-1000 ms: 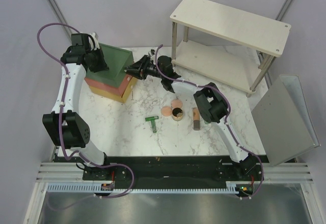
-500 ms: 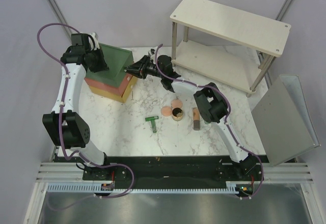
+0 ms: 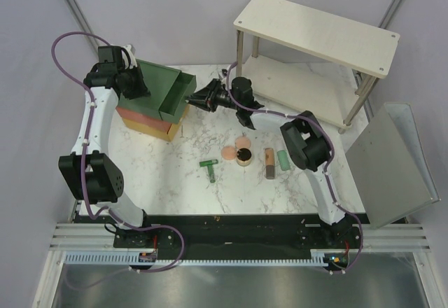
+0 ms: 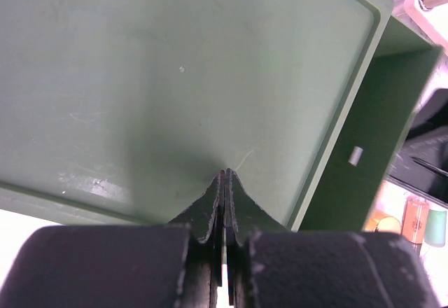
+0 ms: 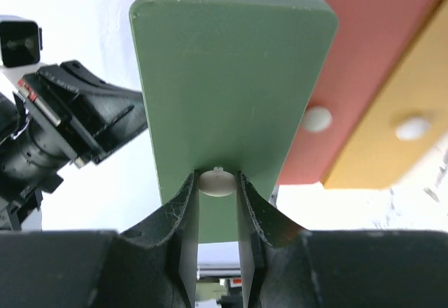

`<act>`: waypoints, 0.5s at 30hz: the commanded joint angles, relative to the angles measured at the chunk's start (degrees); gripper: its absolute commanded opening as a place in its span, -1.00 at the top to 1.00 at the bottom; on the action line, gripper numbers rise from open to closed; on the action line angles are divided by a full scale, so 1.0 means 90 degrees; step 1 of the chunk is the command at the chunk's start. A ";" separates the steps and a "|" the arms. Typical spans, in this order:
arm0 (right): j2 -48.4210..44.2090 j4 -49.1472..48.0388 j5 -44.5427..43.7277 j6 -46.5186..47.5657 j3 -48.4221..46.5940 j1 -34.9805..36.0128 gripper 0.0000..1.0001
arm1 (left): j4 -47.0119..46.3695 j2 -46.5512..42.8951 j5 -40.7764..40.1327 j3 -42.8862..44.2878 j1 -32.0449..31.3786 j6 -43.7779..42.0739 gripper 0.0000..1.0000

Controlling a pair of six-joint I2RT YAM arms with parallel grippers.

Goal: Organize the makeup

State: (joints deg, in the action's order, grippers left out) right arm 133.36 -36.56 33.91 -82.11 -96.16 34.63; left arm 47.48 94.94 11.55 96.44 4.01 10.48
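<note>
The makeup lies mid-table: an orange-brown tube, a mint-green case, a gold pot, two pink discs and a dark green T-shaped tool. My right gripper is shut on the white knob of the green top drawer, which stands pulled out of the drawer box. Its inside looks empty. My left gripper is shut with its tips resting on the box's green top. In the left wrist view, the tube and case show past the drawer.
The orange drawer and the yellow drawer below are closed, each with a white knob. A two-level wooden shelf stands at the back right. A tilted metal panel leans at the right edge.
My right gripper closed on the knob and drew the green drawer out to the right. The right arm shifted right, uncovering the mint-green case. The left arm stayed put.
</note>
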 commanded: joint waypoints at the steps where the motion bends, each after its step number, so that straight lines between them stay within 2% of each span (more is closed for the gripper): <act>1: -0.0725 0.0126 0.0187 0.0587 0.0829 -0.0283 1.00 | 0.0212 0.0213 0.0074 -0.0032 -0.0006 0.0095 0.96; 10: -0.1526 0.0185 0.0060 0.1036 0.1924 -0.0439 1.00 | 0.0212 0.0282 0.0132 -0.0052 -0.0006 0.0105 0.97; 15: -0.1673 0.0516 0.0031 0.1329 0.2032 -0.0518 1.00 | 0.0222 0.0262 0.0123 -0.0101 -0.0006 0.0076 0.96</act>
State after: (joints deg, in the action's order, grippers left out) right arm 120.95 -35.35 35.11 -74.89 -79.15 31.09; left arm 46.57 95.42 12.58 96.44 4.03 10.48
